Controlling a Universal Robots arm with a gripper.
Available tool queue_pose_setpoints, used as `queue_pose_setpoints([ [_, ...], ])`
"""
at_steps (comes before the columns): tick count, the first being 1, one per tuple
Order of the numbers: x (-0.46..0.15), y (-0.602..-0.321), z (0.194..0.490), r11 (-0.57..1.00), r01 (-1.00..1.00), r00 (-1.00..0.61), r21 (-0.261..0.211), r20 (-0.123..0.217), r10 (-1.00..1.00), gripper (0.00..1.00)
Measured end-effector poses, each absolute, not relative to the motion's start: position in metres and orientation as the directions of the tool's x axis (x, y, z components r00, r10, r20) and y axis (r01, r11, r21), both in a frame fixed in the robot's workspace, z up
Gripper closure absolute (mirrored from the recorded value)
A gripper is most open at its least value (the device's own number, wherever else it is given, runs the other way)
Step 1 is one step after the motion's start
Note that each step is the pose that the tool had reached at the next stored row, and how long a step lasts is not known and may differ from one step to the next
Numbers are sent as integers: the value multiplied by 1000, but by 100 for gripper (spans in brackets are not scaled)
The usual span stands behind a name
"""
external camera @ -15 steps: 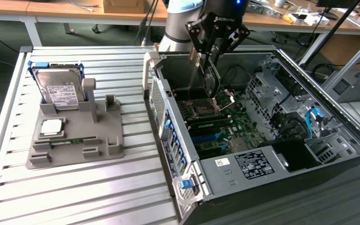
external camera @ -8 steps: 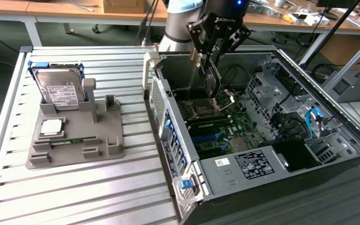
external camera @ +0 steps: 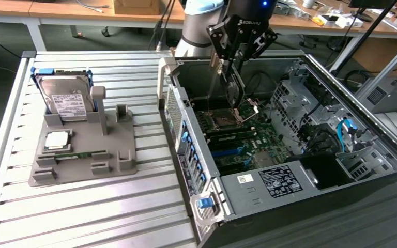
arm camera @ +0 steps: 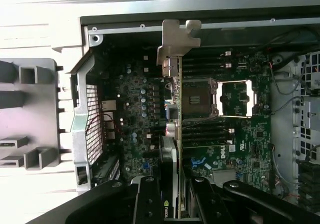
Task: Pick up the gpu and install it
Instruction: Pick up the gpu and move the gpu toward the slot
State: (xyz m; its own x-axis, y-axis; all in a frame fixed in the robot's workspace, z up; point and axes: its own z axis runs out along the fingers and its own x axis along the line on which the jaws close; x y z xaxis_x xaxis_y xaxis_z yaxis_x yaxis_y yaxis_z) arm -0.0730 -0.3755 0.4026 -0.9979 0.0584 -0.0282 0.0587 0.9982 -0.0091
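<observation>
Gpu is hanging edge-on inside the open computer case, and I am holding it there. My gripper is clamped on the thin black card, one finger on each flat side. In the wrist view the card is running as a narrow strip away from my fingers, with its silver-grey bracket at the far end, lying across the case's metal rim. The card is standing over the motherboard, just beside the open processor socket. I cannot tell whether its lower edge is touching the board. On the exterior view's left, well apart from the case, a grey fixture is sitting on the slatted desk. It is carrying a hard drive propped upright, a processor chip lying flat, and a narrow green memory stick.
</observation>
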Motion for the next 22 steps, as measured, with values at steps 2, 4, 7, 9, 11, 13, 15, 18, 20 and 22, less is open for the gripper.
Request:
queue_pose_setpoints([
  [2,-72,-375,402,998,59,-998,-9,-28,58,73],
  [4,-72,-375,402,998,59,-998,-9,-28,58,73],
  [7,-71,-375,402,998,59,-998,-9,-28,58,73],
  [9,-70,-375,401,998,59,-998,-9,-28,58,73],
  [11,-70,-375,401,998,59,-998,-9,-28,58,73],
  [13,-69,-375,401,998,59,-998,-10,-28,58,73],
  [15,-67,-375,400,998,59,-998,-11,-28,58,73],
  [18,-64,-376,399,998,59,-998,-12,-28,58,73],
  [20,-63,-376,398,998,59,-998,-13,-28,58,73],
  [22,-62,-376,397,998,59,-998,-14,-28,58,73],
])
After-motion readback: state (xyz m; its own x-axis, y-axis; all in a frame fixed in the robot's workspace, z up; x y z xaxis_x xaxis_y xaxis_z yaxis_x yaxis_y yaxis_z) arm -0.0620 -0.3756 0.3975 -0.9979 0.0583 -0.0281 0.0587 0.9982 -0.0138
